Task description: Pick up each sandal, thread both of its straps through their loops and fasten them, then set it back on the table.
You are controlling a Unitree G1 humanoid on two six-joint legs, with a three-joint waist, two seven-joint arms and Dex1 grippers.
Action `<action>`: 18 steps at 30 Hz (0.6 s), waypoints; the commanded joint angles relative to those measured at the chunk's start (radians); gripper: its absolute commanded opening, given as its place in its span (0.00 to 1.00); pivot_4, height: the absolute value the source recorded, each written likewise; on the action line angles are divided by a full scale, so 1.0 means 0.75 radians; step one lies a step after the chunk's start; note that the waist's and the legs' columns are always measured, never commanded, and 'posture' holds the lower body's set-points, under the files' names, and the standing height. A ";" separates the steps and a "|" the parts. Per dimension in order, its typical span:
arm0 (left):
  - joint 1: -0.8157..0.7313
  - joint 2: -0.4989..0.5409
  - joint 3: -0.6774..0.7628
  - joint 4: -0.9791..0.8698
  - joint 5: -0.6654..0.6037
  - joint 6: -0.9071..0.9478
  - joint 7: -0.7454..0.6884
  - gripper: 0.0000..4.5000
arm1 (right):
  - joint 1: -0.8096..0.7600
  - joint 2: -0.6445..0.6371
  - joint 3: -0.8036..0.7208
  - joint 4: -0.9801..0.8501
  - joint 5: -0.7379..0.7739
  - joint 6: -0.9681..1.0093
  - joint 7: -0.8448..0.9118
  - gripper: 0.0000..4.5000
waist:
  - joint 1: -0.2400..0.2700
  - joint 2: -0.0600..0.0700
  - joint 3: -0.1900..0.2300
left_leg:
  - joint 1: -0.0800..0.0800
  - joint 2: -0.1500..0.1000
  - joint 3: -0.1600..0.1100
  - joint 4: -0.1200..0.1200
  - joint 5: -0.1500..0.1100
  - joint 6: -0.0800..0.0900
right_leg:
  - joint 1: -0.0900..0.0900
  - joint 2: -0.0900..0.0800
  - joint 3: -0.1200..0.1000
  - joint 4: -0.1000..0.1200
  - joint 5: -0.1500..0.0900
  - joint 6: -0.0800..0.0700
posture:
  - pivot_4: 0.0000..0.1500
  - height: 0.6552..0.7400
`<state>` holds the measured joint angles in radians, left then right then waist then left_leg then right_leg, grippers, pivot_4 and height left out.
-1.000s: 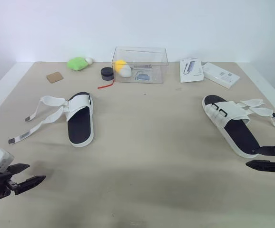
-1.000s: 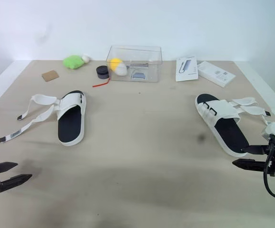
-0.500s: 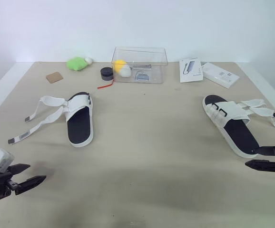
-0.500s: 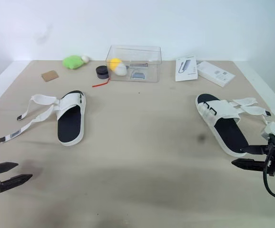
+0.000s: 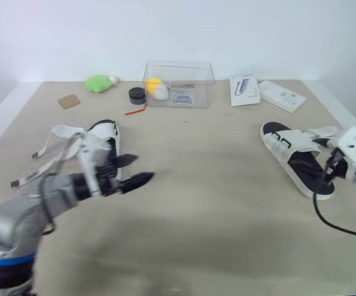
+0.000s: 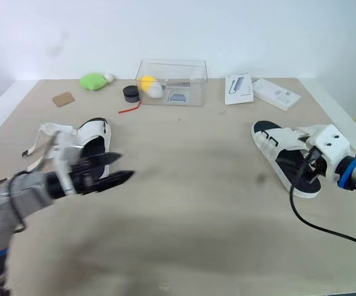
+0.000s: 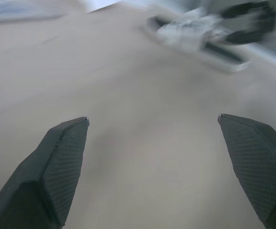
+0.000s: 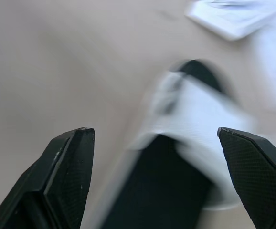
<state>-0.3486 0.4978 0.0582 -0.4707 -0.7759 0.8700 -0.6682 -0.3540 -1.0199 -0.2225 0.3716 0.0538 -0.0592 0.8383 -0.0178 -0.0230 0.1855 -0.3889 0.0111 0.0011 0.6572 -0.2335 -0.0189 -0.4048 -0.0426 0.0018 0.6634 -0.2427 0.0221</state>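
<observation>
Both arms reaching out to the sandals, fingers released

Head view: the left fingers (image 5: 135, 179) hung spread above the beige bench (image 5: 215, 209), just beside the white, black-soled left sandal (image 5: 107, 131), whose loose straps (image 5: 56, 132) trailed outward; the matching right sandal (image 5: 287, 147) lay near the bench's right edge. Left wrist view: the fingers aimed across bare bench toward the right sandal, away from the near one. Right wrist view: the right fingers (image 8: 64, 162), spread wide, bracketed that sandal; gripping the sole's edge would likely leave its straps free.
</observation>
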 commanded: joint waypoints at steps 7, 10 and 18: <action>-0.258 -0.251 -0.253 0.285 0.209 -0.221 0.006 1.00 | -0.179 -0.123 0.224 0.364 -0.465 -0.567 -0.377 0.98 | -0.010 0.000 0.000 | 0.002 0.003 0.009 -0.001 0.000 0.003 | -0.004 0.007 0.015 0.000 0.002 -0.003 | 1.00 1.00; -0.286 -0.316 -0.256 0.327 0.221 -0.252 0.016 1.00 | -0.254 -0.144 0.292 0.467 -0.598 -0.647 -0.537 0.98 | -0.009 0.000 0.000 | 0.004 0.004 0.012 -0.001 0.000 0.003 | -0.004 0.008 0.018 0.000 0.003 -0.003 | 1.00 1.00; -0.267 -0.339 -0.278 0.346 0.266 -0.270 -0.002 1.00 | -0.485 -0.084 0.521 0.752 -0.832 -0.784 -0.739 0.98 | -0.013 -0.001 0.001 | 0.007 0.003 0.019 -0.001 0.000 0.004 | -0.004 0.007 0.023 0.000 0.006 0.000 | 1.00 1.00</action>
<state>-0.5428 0.2464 -0.1549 -0.1938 -0.5848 0.6913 -0.6636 -0.6863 -1.0715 0.1609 0.9101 -0.5479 -0.6265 0.3211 -0.0279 -0.0237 0.1860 -0.3840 0.0133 0.0152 0.6562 -0.2331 -0.0155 -0.4081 -0.0375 0.0189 0.6635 -0.2384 0.0219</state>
